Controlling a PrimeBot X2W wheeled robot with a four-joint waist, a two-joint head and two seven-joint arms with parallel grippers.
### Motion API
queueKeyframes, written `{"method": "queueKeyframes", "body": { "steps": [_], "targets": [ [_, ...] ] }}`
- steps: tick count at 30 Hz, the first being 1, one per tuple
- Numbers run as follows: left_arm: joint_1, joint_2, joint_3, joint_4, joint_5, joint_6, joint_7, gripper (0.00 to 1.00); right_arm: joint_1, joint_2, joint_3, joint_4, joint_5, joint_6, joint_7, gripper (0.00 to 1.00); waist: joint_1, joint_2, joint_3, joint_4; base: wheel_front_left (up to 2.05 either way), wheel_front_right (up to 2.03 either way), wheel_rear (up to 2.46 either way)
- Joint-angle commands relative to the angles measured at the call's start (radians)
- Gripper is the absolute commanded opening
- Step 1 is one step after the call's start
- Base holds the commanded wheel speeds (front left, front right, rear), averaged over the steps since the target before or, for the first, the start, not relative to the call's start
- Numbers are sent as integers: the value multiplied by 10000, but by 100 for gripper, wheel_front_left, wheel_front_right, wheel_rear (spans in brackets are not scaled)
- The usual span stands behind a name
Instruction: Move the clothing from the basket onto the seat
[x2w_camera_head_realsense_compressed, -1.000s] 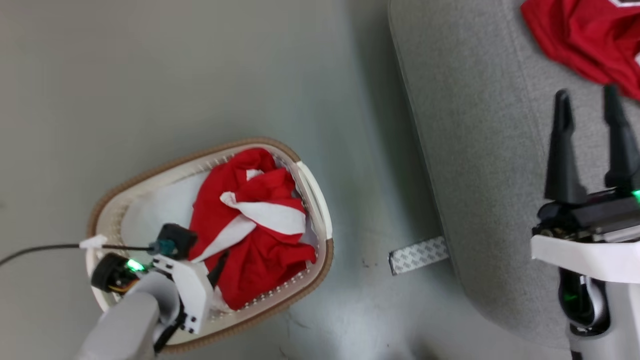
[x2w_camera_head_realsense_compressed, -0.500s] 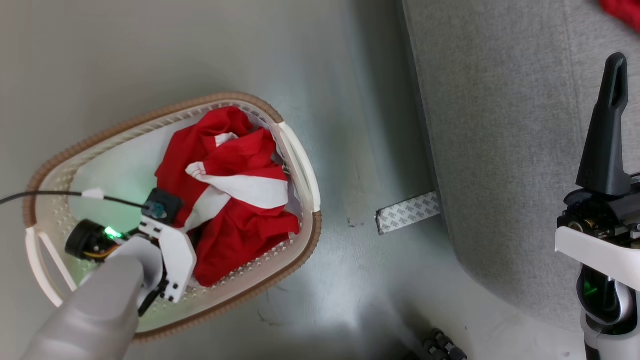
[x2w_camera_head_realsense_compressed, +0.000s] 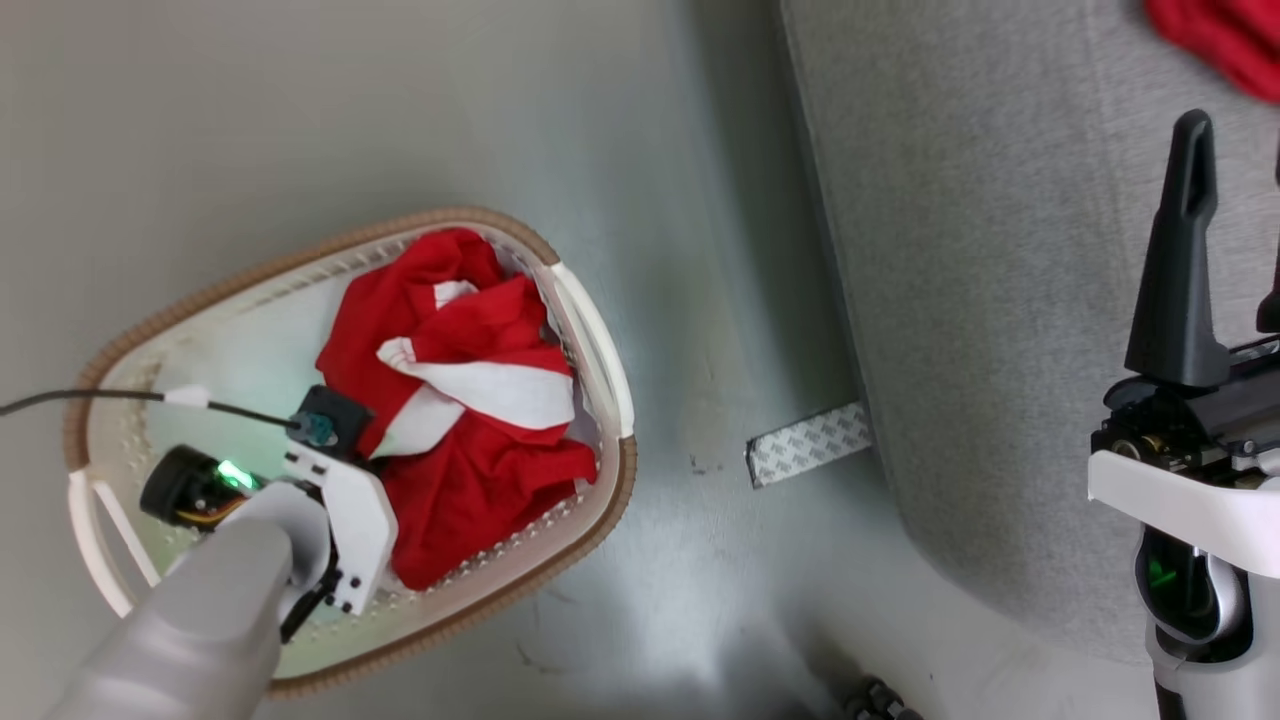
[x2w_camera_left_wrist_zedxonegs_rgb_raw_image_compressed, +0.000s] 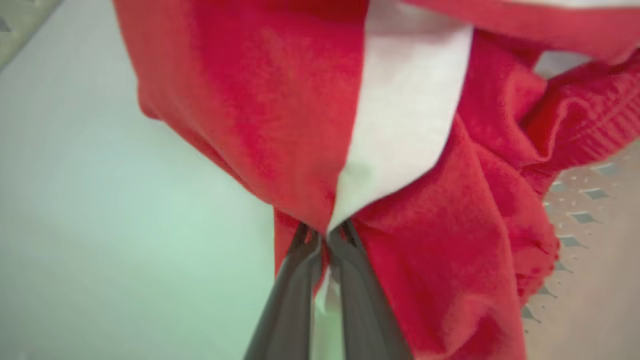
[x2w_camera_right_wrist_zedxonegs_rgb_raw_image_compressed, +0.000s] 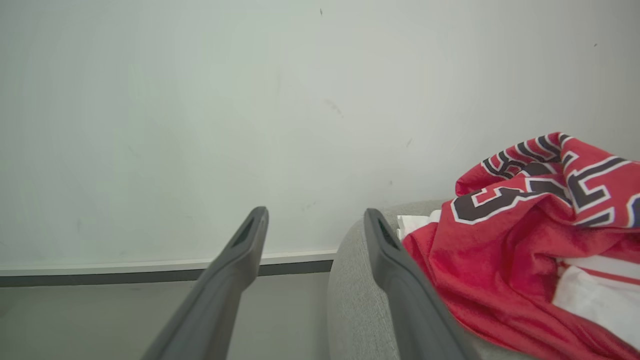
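Clothing: one red-and-white garment lies bunched in the end of the basket nearer the seat. The basket stands on the floor, near the seat but apart from it. Reaching down into the basket, the left gripper is pinched tight on a fold where red cloth meets a white stripe, with the pale lining pad beneath. A lettered garment, red with black-and-white block characters, lies crumpled on the seat. Just beside it the right gripper hovers over the seat's edge, fingers spread, holding nothing. A patterned strip lies on the floor at the seat's base.
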Motion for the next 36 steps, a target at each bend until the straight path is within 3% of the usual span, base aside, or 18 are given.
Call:
{"method": "queueKeyframes", "body": {
  "steps": [1, 11, 21, 36],
  "targets": [
    [125, -10, -38, 74, -155, 6, -139, 0, -67, 9, 10, 45, -54, -22, 4, 100, -1, 0, -300, 43, 0, 0, 0],
    [840, -953, -358, 219, -1157, 6, -1558, 0, 407, 6, -85, 528, -634, -22, 5, 100, -1, 0, -2778, 560, 0, 0, 0],
    [1426, -1534, -373, -1008, -1925, 6, -2323, 0, 1112, 5, 49, 1239, -1062, -22, 7, 100, -1, 0, -5341, 1426, 0, 0, 0],
    [1940, -1159, 2045, -4652, -637, 238, -2324, 0, 2125, -198, 418, 1976, -1055, -22, 7, 100, -1, 0, -7551, 2108, 0, 0, 0]
  ]
}}
